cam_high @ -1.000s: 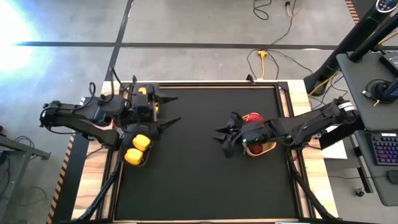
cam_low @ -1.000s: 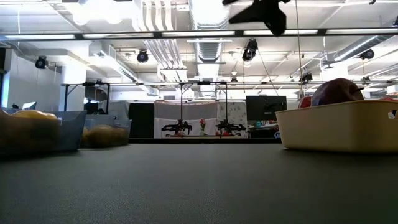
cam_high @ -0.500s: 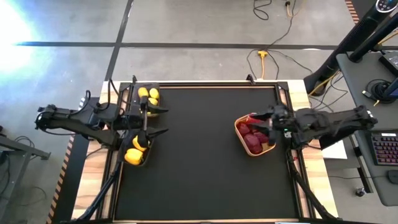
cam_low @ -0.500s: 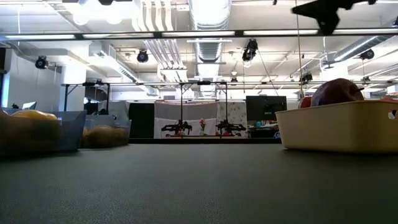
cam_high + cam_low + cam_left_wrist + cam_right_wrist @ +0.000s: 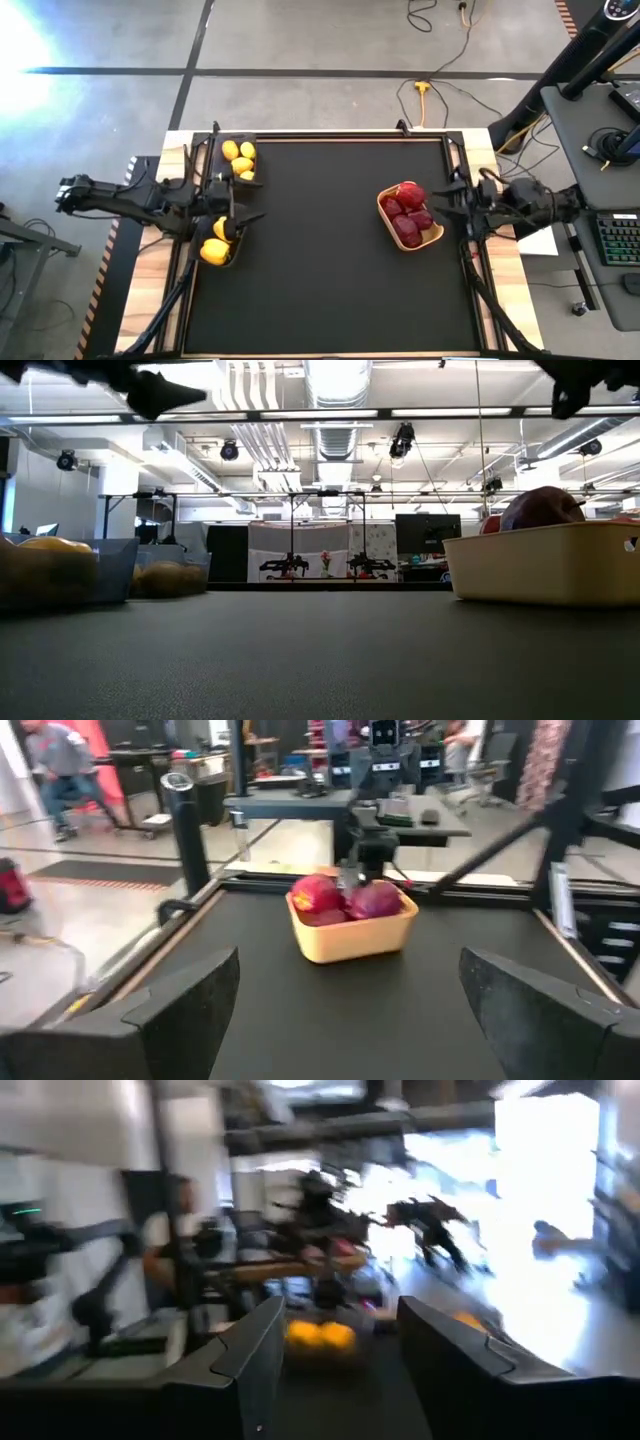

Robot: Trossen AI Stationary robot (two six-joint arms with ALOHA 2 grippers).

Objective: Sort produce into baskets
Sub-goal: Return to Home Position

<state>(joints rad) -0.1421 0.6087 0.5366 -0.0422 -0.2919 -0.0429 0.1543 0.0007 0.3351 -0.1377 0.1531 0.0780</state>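
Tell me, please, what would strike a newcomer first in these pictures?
A shallow orange-tan basket heaped with dark red fruits stands right of centre on the black table. Yellow produce fills two blue-grey plastic baskets at the left edge; the open left gripper and open right gripper hover beside their baskets.

Bright and even over the black table (image 5: 320, 270), lit from ceiling strip lights (image 5: 450, 412) overhead; hardly any shadows. Hard white glare on the floor (image 5: 20, 45) at far left. Smeared by motion across the right wrist view, with a blown-out white patch (image 5: 545, 1160). Fairly crisp on the tan basket (image 5: 352, 935) in the left wrist view, softer beyond.
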